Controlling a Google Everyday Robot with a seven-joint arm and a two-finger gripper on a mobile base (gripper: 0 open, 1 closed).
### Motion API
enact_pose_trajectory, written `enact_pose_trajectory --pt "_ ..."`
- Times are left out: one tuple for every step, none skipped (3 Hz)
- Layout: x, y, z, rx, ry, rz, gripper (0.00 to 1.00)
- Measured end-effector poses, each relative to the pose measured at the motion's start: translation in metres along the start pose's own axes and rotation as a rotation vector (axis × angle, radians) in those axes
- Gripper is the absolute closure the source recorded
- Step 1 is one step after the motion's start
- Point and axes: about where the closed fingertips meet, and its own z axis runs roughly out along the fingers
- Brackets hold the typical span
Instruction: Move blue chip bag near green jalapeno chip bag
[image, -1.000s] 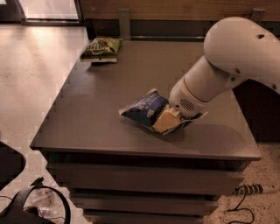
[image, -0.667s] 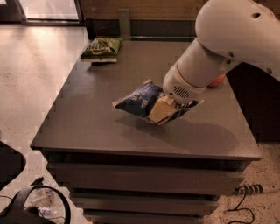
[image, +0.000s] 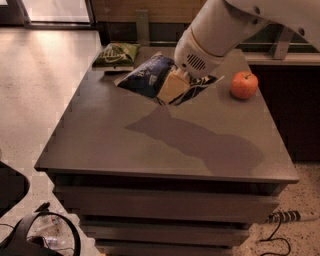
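The blue chip bag is a crinkled navy foil bag with white lettering, held up above the grey table. My gripper is shut on its right half, with one tan finger across the front of the bag. The bag casts a shadow on the table below and to the right. The green jalapeno chip bag lies flat at the table's far left corner, just left of and behind the blue bag's left end.
A red apple stands on the table's right side, to the right of my gripper. My white arm comes in from the upper right. Cables and a dark object lie on the floor at lower left.
My gripper has lifted the blue chip bag off the table and carried it back and left, toward the green bag. The apple has come into view.
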Motion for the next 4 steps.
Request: enact_pose_trajectory --pt "-0.034 -0.035 -0.008 0.042 -0.052 -0.02 1.0" --pt "-0.063 -0.071 -0.016 0.098 -0.097 -0.033 1.0" --pt "-0.085 -0.106 -0.03 0.172 -0.114 -0.015 1.0" --pt "-0.085 -0.106 -0.029 0.171 -0.113 -0.015 1.0"
